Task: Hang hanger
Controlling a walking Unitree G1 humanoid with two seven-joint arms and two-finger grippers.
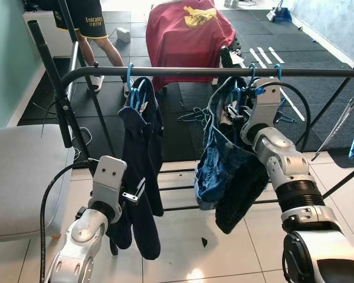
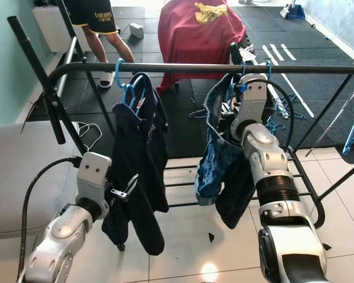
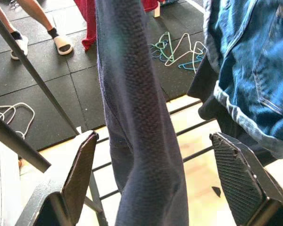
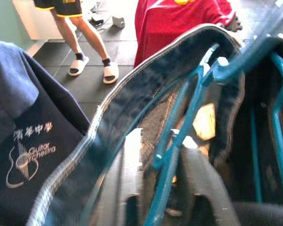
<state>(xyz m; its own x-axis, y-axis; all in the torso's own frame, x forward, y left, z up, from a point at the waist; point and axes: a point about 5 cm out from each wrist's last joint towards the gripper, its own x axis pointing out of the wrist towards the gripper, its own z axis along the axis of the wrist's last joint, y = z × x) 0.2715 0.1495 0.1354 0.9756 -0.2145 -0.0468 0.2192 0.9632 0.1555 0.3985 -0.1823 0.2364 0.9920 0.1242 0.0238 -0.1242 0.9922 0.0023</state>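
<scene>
The right pincer grips the teal hanger at two o'clock, steadying its hook on the rail; the left pincer idles open.

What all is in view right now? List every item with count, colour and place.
Rail: one, black, across the rack.
Shirt: one, navy, on a blue hanger, rail's left.
Denim garment: one, blue, on a teal hanger, rail's right.
Red cloth: one, draped behind the rack.
Loose hangers: several, pale, on black mats.
Person: one, standing back left.
Left gripper: open around the shirt.
Right gripper: at the teal hanger.
</scene>
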